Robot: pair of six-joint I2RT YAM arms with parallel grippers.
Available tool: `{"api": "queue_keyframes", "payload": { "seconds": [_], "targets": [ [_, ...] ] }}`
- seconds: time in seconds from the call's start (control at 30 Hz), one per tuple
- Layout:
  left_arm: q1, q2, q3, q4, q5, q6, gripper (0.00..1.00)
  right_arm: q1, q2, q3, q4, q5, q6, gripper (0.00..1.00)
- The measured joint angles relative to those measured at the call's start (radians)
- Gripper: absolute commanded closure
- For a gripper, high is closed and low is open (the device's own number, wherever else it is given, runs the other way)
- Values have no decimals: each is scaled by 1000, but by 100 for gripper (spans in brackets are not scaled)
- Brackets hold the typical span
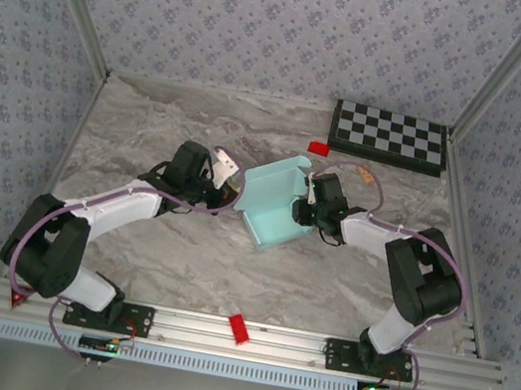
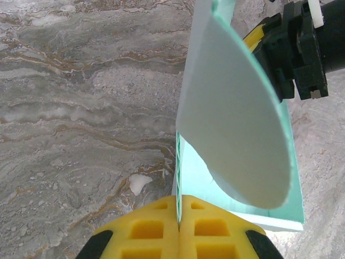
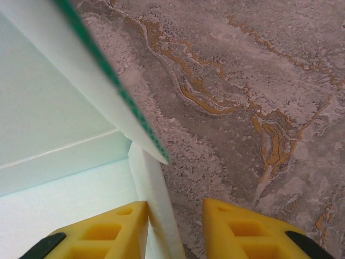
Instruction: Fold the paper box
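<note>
Left arm [image 1: 107, 208] extends from 7 o'clock toward the centre of the table; left gripper [image 1: 232, 183] sits at 9 o'clock of the paper box [image 1: 274, 220], at its left edge; in the left wrist view the yellow pads [image 2: 145, 232] are pressed together with the card's thin edge pinched between them, so this claw is clamped on the box; a rounded flap [image 2: 237, 124] stands upright just past the pads, greenish along its cut edge.

The box is near the centre of the marble table [image 1: 152, 125], partly folded, base flat, one wall raised on its 12 o'clock side; a red piece [image 1: 238, 328] lies on the near rail [image 1: 315, 344] at 6 o'clock.

Right gripper [image 1: 301, 208] is at 3 o'clock of the box, against it; in the right wrist view the yellow fingers [image 3: 102, 234] are apart, straddling an upright card wall [image 3: 161, 216]; the finger inside the box touches the wall, the outer one stands just off it, so this claw is not clamped.

A small red scrap [image 1: 318, 148] lies at 12 o'clock of the box, apart from it; a tan bit [image 1: 370, 176] lies at 1 o'clock, too small to tell what it is; right arm [image 1: 418, 273] extends from 5 o'clock; black-and-white checkerboard [image 1: 389, 137] is in the table's 1 o'clock corner, well apart from the box.
</note>
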State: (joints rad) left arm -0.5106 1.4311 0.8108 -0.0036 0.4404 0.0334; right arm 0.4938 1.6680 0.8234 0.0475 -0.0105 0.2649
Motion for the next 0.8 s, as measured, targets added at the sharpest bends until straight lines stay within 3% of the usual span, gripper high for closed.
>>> {"api": "queue_keyframes", "payload": {
  "seconds": [0.4, 0.8],
  "targets": [
    [26, 32, 19, -3, 29, -2, 100, 0, 11, -17, 48, 4, 19, 68],
    [28, 49, 23, 1, 61, -28, 100, -3, 10, -75, 104, -5, 71, 59]
  ]
}}
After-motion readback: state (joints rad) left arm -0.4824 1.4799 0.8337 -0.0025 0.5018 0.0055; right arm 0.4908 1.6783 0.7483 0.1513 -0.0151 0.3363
